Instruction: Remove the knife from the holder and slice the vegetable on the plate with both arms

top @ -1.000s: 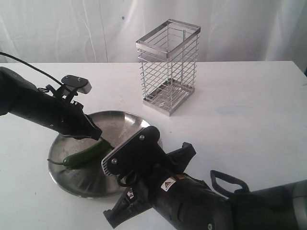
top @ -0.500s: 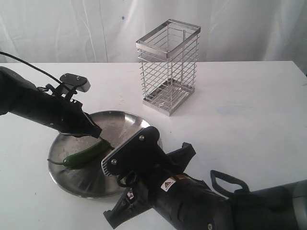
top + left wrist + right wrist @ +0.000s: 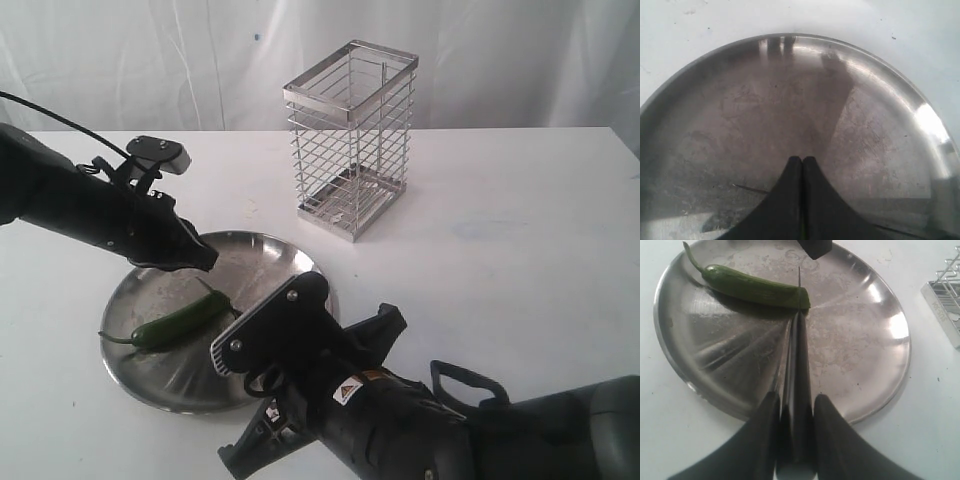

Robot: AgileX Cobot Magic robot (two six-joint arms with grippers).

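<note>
Down front, the right black fingers grip the slim black knife over one end of the thin green chili pepper on the round steel plate, lower left; the left fingers hover shut and empty, so it may roll.

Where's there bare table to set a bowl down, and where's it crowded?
Widest bare patch: the table right of the holder, out to its right edge. A smaller strip lies left of the holder, behind the plate. Crowded: the plate, with the vegetable, the left gripper above and the right gripper holding the knife; the right arm fills the near edge.
</note>
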